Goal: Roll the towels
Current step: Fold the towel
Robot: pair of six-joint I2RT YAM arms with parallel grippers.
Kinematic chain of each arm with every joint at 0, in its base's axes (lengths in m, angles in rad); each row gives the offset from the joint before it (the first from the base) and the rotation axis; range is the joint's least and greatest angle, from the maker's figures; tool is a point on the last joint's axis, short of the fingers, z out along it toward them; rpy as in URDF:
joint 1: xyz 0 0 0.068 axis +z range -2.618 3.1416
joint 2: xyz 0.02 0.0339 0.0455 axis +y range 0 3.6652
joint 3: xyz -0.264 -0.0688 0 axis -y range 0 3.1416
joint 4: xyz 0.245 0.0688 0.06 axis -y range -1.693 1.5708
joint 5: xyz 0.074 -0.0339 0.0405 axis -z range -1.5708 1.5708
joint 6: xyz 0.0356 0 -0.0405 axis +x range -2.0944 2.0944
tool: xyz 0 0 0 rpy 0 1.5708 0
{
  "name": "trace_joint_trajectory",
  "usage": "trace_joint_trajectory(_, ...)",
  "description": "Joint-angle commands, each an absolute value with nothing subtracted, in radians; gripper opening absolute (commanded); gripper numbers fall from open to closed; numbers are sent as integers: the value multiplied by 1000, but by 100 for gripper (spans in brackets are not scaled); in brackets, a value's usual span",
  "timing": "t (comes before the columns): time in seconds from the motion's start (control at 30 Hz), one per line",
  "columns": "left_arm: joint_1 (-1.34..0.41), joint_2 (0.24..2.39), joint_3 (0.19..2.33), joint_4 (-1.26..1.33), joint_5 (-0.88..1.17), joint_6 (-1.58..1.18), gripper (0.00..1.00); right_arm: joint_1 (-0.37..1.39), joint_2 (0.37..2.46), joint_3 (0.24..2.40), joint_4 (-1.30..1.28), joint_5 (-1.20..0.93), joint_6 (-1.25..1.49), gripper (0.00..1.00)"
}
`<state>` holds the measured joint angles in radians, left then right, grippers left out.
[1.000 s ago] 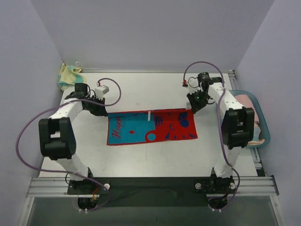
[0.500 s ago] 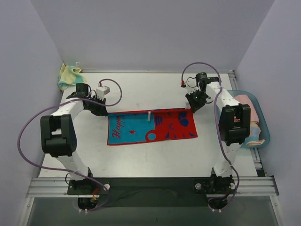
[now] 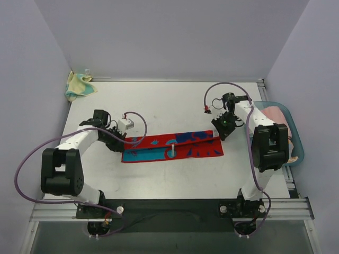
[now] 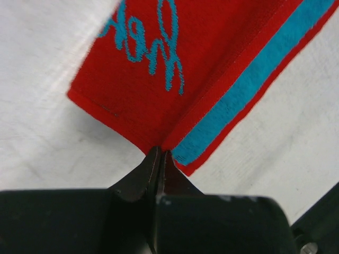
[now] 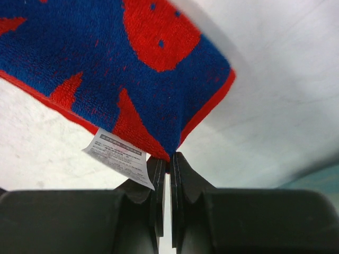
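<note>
Carrying everything, the white bench (image 3: 175, 100) is filling most of the top view. The red and blue towel (image 3: 185, 148) is lying on its middle as a long narrow strip, running from left to right. The strip looks doubled along its length, with the red side and its turquoise writing showing at the left end and the blue pattern with red shapes at the right end.

The two arms are reaching inward from their bases to the two ends of this strip. A blue basket (image 3: 296, 138) is standing just beyond the right edge of the bench and is holding pale cloths. A yellow cloth (image 3: 78, 86) is lying bunched at the far left corner, well apart from the strip.

The left pincer (image 4: 159, 159) is gripping the left end of the towel: its jaws are pressing together on the corner, where a turquoise band is meeting the red field. The right pincer (image 5: 169, 159) is pinching the right far corner in the same way, jaws nearly together with only the red hem between them. A small white label (image 5: 119, 159) is hanging from the hem just beside that grip.
</note>
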<state>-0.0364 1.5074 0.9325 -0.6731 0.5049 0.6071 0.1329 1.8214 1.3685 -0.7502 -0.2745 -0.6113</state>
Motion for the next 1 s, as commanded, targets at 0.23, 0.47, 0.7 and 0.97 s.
trace_joint_trajectory(0.23, -75, 1597, 900, -664, 393, 652, 0, 160, 1862, 1276, -816, -207, -660, 4)
trace_joint_trajectory(0.47, -80, 1629, 922, -658, 394, 626, 0, 169, 1887, 1267, -815, -187, -658, 8)
trace_joint_trajectory(0.7, -86, 1579, 928, -681, 416, 626, 0, 172, 1861, 1272, -816, -189, -646, 2)
trace_joint_trajectory(0.97, -87, 1456, 982, -799, 466, 620, 0, 170, 1769, 1293, -850, -198, -646, 0)
